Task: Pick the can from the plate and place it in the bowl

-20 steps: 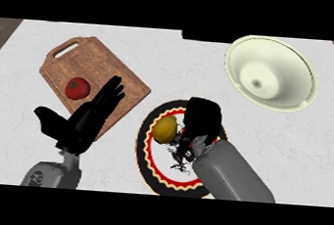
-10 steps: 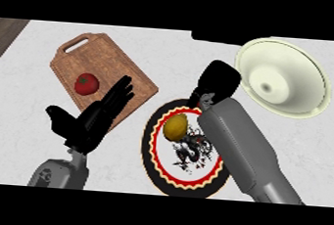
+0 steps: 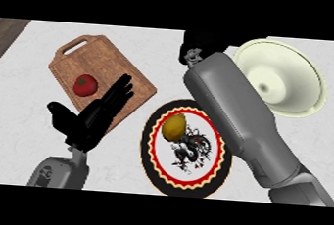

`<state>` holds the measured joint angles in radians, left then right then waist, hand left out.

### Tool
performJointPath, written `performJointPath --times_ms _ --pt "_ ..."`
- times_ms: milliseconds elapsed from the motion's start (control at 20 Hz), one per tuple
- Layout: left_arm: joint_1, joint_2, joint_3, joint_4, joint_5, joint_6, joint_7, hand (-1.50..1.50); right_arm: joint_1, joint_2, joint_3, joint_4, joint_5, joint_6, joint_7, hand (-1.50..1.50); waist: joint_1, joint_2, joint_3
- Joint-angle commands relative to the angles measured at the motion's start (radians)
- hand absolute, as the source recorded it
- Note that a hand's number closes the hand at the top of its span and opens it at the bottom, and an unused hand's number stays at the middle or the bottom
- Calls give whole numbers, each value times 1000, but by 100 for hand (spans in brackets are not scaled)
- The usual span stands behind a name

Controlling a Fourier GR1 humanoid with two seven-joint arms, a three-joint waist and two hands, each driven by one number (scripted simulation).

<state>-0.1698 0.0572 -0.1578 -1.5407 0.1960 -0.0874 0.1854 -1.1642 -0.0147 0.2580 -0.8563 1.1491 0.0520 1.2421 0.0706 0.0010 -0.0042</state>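
The round plate [image 3: 148,150], with its red and black rim, lies at the centre front and carries a yellow fruit [image 3: 175,127]; no can shows on it. The cream bowl [image 3: 297,69] sits at the back right. My right forearm crosses the plate's right side, and my right hand [image 3: 202,40] is a bunched black clump above the counter's far edge, just left of the bowl. Its fingers are curled and hide the can. My left hand [image 3: 91,117] rests open, fingers up, left of the plate.
A wooden cutting board [image 3: 122,69] with a red tomato [image 3: 85,85] lies at the back left, under my left fingertips. The counter's far edge runs right behind the bowl and the right hand.
My right hand has left the plate's upper rim and travelled up and away to beside the bowl. The left hand has kept its pose.
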Motion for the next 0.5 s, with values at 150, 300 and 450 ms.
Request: performJointPath --times_ms 150,300,450 --pt "11 3 10 -15 3 6 6 0 -210 14 -101 115 106 29 245 150 -26 -3 2" --pt "-14 -4 5 30 -10 0 -18 0 -242 14 -110 178 138 -8 245 150 -24 7 1" --pt "12 7 31 17 -10 18 -18 0 -247 14 -146 175 179 -30 245 150 -46 2 3"
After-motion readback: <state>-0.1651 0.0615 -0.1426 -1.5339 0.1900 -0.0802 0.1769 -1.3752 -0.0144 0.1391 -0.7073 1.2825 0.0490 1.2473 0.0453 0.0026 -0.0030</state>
